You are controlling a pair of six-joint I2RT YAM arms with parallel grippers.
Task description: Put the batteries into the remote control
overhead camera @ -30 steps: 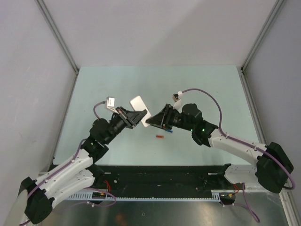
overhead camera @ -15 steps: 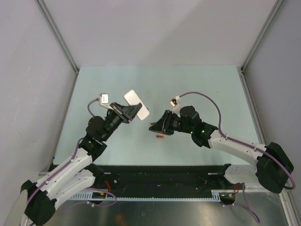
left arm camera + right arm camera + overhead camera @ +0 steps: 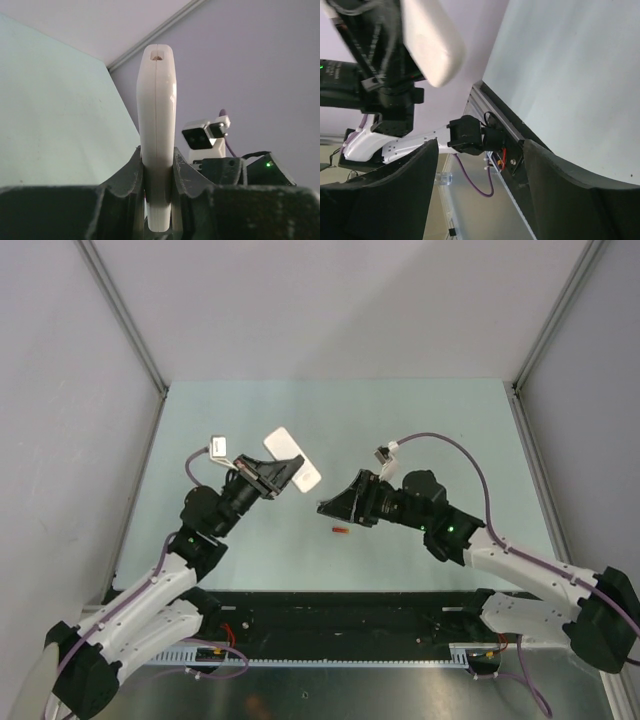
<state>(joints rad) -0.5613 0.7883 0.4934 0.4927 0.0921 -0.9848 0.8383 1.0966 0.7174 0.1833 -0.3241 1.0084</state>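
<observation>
My left gripper (image 3: 274,480) is shut on the remote control (image 3: 292,458) and holds it in the air above the table's left middle, white back up. In the left wrist view the remote (image 3: 157,120) stands edge-on between the jaws of the left gripper (image 3: 157,165). My right gripper (image 3: 330,508) is open and empty, just right of the remote and apart from it. Its own view shows the right gripper (image 3: 480,165) with nothing between the jaws, and the remote's end (image 3: 432,45) at upper left. One orange-red battery (image 3: 341,531) lies on the table under the right gripper. Other batteries are hidden.
The pale green table (image 3: 430,420) is walled by grey panels at the left, back and right. A black rail with wiring (image 3: 340,605) runs along the near edge between the arm bases. The right wrist's camera (image 3: 202,137) shows beyond the remote.
My right gripper has opened wider. My left gripper has shifted the remote a little left and back. A small blue piece by the battery no longer shows.
</observation>
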